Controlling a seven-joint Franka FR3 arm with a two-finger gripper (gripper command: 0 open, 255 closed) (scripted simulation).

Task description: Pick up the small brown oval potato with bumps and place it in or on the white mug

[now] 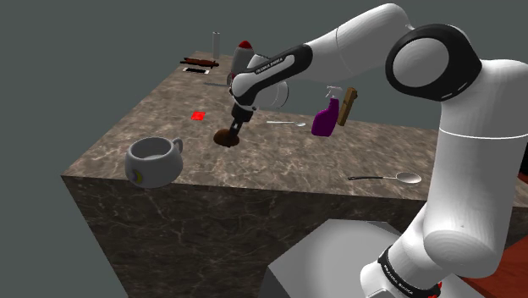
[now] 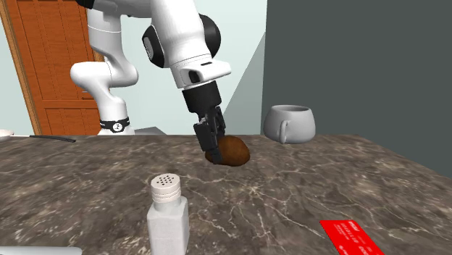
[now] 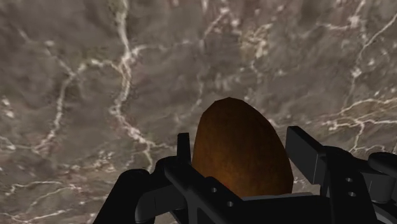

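Since the small brown oval potato (image 3: 238, 156) looks light, firm and rounded, we judge its middle best; the black two-finger gripper (image 3: 243, 143) clasps it there, between its fingers.

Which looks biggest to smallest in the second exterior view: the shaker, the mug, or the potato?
1. white shaker, though it stands nearest the camera, which inflates it.
2. white mug.
3. brown potato, only a little smaller-looking than the mug.
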